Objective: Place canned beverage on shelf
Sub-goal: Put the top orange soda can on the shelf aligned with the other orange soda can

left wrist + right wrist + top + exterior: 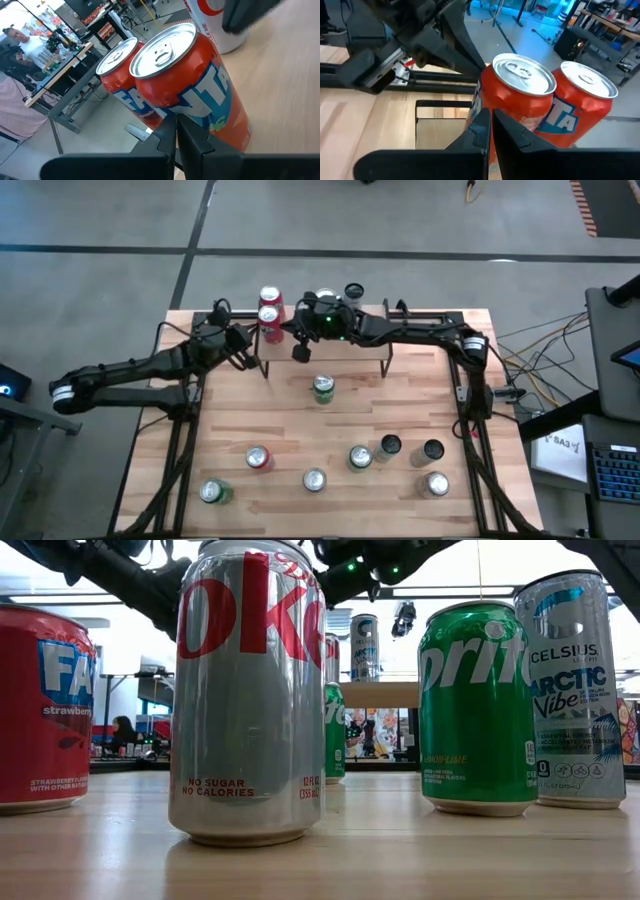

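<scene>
Two red-orange Fanta cans [269, 308] stand upright side by side at the left end of the shelf [345, 348], a raised light-wood board by the table's far edge. My left gripper [176, 127] is shut and comes at the nearer can [200, 95] from the table's left. My right gripper [489, 117] is shut too and comes from the right, its tips at the side of one Fanta can [515, 100]. A white can with red print [215, 25] stands farther along the shelf. My left gripper has its shut fingertips [170, 131] right at the lower side wall of the nearer Fanta can [192, 117], nearly level; I cannot tell whether they touch it. My right gripper has its shut fingertips [482, 120] at the side wall of a Fanta can [502, 112], nearly level; touch cannot be told either.
On the tabletop [290, 420] stand several loose cans: a Sprite [323, 388] just before the shelf, and a row near the front with a silver Coke [248, 690], a Sprite [477, 705], a Celsius [572, 690] and a red Fanta [40, 705]. More cans [325, 300] stand on the shelf's far side.
</scene>
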Controlling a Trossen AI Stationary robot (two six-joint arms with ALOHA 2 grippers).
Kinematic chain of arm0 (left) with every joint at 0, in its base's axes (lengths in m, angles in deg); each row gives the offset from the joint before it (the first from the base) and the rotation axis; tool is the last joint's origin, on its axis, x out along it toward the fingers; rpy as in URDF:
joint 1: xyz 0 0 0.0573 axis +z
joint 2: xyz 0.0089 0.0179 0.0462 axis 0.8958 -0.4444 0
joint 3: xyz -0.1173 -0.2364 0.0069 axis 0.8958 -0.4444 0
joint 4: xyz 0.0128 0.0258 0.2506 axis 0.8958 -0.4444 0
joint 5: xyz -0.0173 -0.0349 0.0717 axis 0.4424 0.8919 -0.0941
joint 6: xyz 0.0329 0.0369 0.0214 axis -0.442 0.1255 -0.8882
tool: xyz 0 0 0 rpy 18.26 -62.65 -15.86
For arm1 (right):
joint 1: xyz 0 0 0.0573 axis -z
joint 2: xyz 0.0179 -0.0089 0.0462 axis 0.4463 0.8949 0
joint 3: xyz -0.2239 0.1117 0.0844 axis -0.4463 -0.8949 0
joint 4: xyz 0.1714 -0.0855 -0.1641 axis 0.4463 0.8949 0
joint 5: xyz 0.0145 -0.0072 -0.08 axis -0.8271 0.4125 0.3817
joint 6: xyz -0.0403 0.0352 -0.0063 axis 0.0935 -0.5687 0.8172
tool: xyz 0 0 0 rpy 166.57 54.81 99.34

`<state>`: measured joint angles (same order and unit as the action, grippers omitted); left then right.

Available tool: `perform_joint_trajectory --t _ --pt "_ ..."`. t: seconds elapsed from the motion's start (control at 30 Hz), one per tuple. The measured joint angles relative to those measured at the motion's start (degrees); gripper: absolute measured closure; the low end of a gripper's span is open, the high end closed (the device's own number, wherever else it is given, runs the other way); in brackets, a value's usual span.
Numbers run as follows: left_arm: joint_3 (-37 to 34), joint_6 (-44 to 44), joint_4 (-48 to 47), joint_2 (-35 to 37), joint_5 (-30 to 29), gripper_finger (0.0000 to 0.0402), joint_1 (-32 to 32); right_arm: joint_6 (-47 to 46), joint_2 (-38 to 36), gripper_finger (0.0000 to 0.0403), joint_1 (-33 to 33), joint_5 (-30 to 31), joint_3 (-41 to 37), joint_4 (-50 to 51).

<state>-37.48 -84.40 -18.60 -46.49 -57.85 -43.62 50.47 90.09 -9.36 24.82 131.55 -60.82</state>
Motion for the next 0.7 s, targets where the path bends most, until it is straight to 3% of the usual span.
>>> perform_joint_trajectory --t 0.37,0.7 --pt "0.00 0.35 0.53 -0.06 0.03 0.0402 0.00 -0.43 1.00 0.0394 0.52 0.04 0.00 -1.53" --pt "0.00 1.84 1.20 -0.85 3.49 0.0402 0.00 -1.14 1.45 0.0394 0.66 2.16 0.00 -2.07"
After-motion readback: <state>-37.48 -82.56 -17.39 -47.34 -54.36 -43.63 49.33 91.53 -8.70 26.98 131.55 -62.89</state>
